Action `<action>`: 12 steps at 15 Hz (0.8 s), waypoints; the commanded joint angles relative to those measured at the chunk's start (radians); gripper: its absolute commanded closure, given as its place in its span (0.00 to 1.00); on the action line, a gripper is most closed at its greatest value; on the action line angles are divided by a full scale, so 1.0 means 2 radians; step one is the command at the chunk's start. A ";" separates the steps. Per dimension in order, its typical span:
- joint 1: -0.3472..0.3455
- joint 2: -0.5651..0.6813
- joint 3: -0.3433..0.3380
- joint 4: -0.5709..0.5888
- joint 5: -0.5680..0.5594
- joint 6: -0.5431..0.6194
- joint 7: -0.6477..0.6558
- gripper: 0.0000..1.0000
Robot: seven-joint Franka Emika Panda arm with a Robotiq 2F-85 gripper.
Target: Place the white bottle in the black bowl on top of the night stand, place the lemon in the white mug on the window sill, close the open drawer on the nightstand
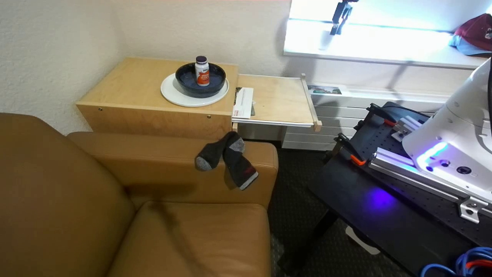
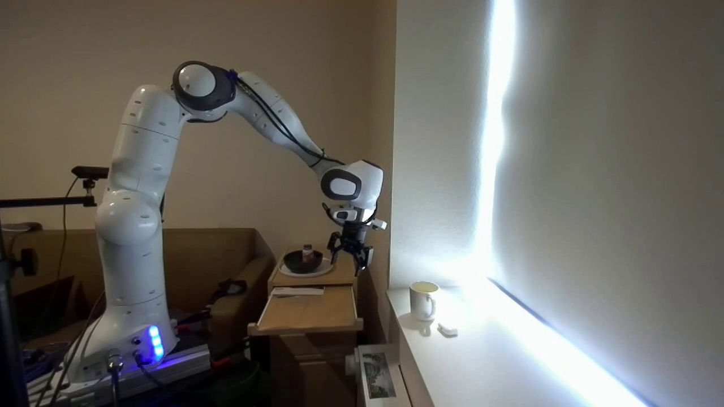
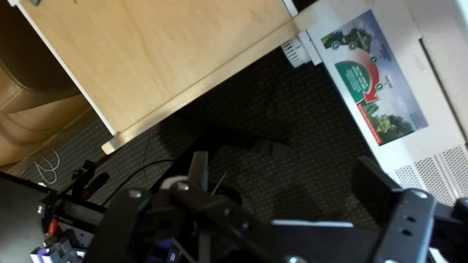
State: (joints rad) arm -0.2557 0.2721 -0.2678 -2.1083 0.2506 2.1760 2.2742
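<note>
Hanging empty, spread wide: your black two-fingered gripper (image 3: 281, 166). Standing in glossy round black bowl (image 1: 200, 92): white dark-capped bottle (image 1: 202, 73). Protruding, wrist-view upper left: pale-wood drawer (image 3: 161, 51); you're risking jams if pushing off-centre.

No word reads with certainty. In the wrist view, at two o'clock, a colourful rectangular panel (image 3: 391, 87) on the white radiator (image 3: 420, 144) shows a curved red arrow (image 3: 374, 74), headed at its six o'clock end; white print on its green half-disc (image 3: 354, 81) is too small. In an exterior view, at eleven o'clock, the dark-capped white bottle (image 1: 202, 70) wears an orange-and-white label (image 1: 203, 78), too blurred.
</note>
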 commanded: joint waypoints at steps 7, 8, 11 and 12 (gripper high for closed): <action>0.031 0.017 -0.002 -0.112 -0.001 0.090 0.089 0.00; 0.030 0.016 -0.002 -0.113 0.001 0.090 0.089 0.00; 0.034 0.026 -0.003 -0.109 -0.003 0.096 0.102 0.00; 0.035 0.040 -0.003 -0.110 0.003 0.109 0.117 0.00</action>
State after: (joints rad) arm -0.1980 0.3032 -0.2687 -2.3353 0.2515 2.3571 2.4594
